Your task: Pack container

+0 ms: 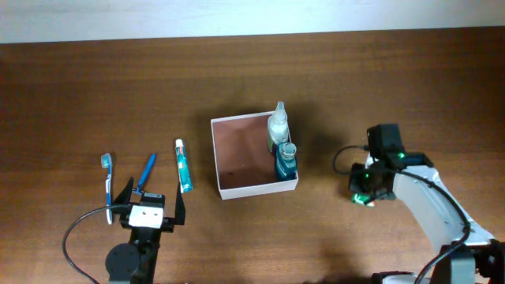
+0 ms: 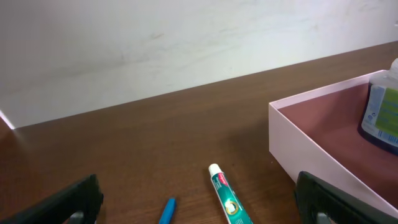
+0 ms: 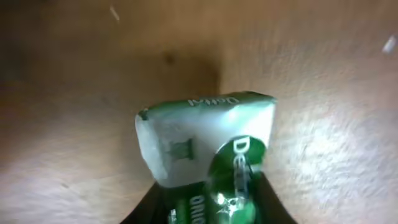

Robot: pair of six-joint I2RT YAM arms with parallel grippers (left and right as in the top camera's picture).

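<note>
Container (image 1: pixel 241 154) sits open at mid-table, with two bottles (image 1: pixel 286 160) standing along its right wall and the left floor bare. Right gripper (image 1: pixel 363 193) is clamped on a green-and-white packet (image 3: pixel 205 140); the container lies to its left, bottles nearest. Left gripper (image 1: pixel 152 197) is spread wide and empty, near the toothpaste (image 1: pixel 183 166), which lies lengthwise just left of the container.

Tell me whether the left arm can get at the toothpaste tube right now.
Probably yes. The left gripper is open and empty, and the toothpaste tube lies flat on bare table just ahead of its right finger, apart from the blue item and the container. Nothing lies across the path.
</note>
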